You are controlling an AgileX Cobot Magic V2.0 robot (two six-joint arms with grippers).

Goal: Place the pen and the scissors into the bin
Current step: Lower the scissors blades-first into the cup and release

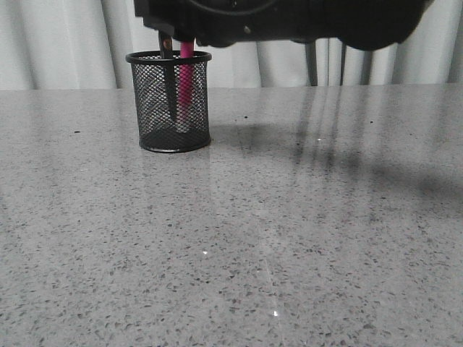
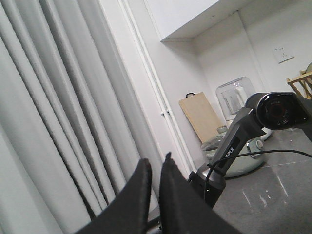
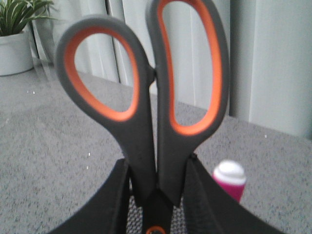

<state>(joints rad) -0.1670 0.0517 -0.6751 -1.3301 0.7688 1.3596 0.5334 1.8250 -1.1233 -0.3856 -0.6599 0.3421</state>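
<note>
The bin (image 1: 168, 108), a black wire-mesh cup, stands on the table at the back left. The pink pen (image 1: 187, 72) stands inside it, its white tip (image 3: 229, 178) showing beside my right gripper. My right gripper (image 3: 157, 168) hangs right above the bin and is shut on the scissors (image 3: 146, 97) just below their grey-and-orange handles. The dark blades (image 1: 169, 87) point down inside the bin. The bin's mesh (image 3: 134, 219) shows between the fingers. My left gripper (image 2: 155, 165) is shut and empty, raised and pointing at the curtain, away from the bin.
The right arm (image 1: 304, 18) spans the top of the front view. A potted plant (image 3: 17, 34) stands on the table at the far side. A black arm base (image 2: 234, 141) with a cable, a cutting board and kitchen appliances lie off to the side. Curtains hang behind the table.
</note>
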